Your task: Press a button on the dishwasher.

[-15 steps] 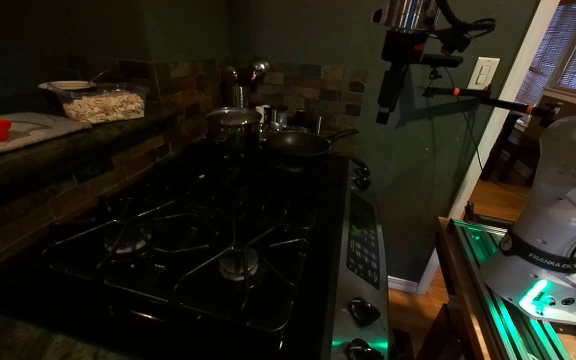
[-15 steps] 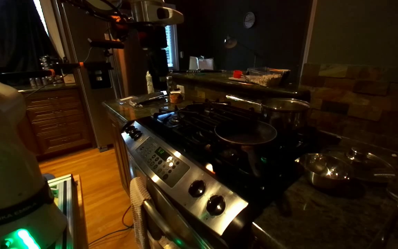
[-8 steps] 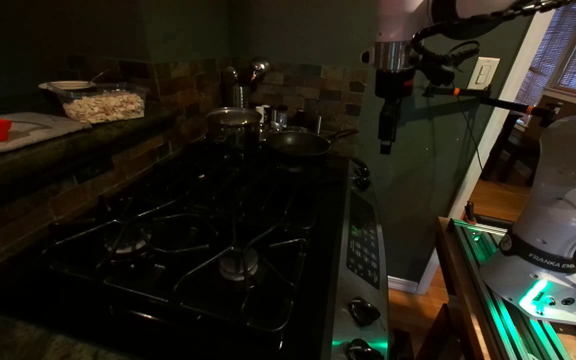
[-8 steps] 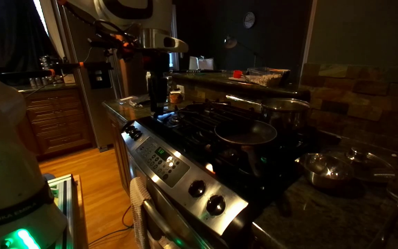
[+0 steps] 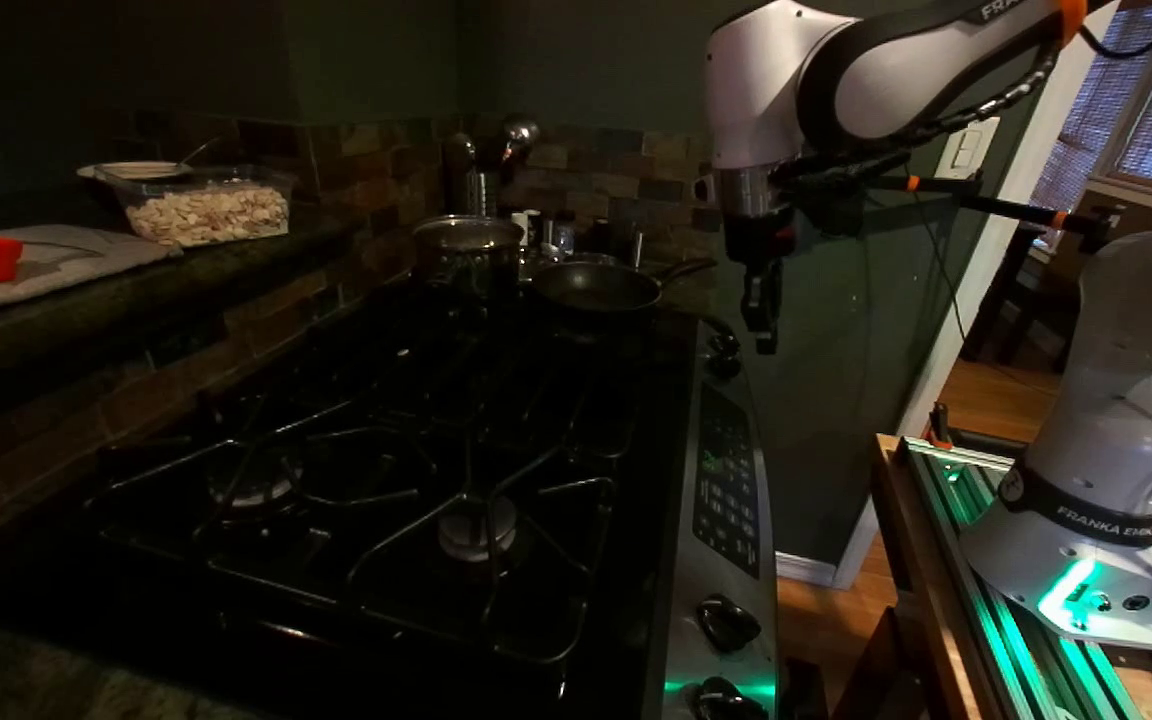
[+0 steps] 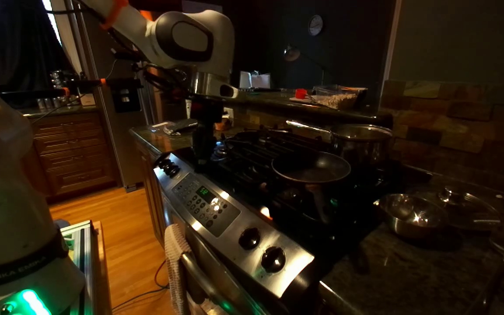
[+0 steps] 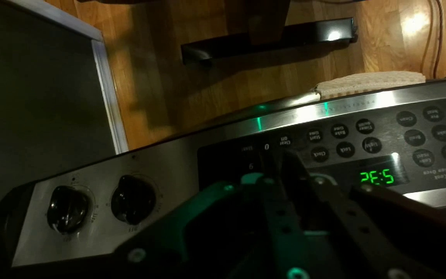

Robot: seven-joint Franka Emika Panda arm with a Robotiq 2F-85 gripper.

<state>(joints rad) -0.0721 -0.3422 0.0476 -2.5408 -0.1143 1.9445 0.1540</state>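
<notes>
In the wrist view the gripper is nearest, its body toward six o'clock and its two fingers set together in a narrow, dark wedge. Below it runs the control strip of a cooking range; in both exterior views the tips hang above that strip at twelve o'clock, apart from it. From the tips as the wrist view has them, small round buttons lie toward two o'clock, the display with its green figures upside down at three, and two black knobs between eight and nine. Past the strip a pale towel sits between one and two o'clock, draped over the oven handle, and beyond it, at twelve, a black bar rests on the wooden floor. In an exterior view a frying pan sits on the cooking range, with a pot just behind it toward two o'clock. Farther back, on the raised ledge, a red cup lies toward nine o'clock of a clear tub of pale flakes. A wall clock hangs farthest, at twelve from the cup.
</notes>
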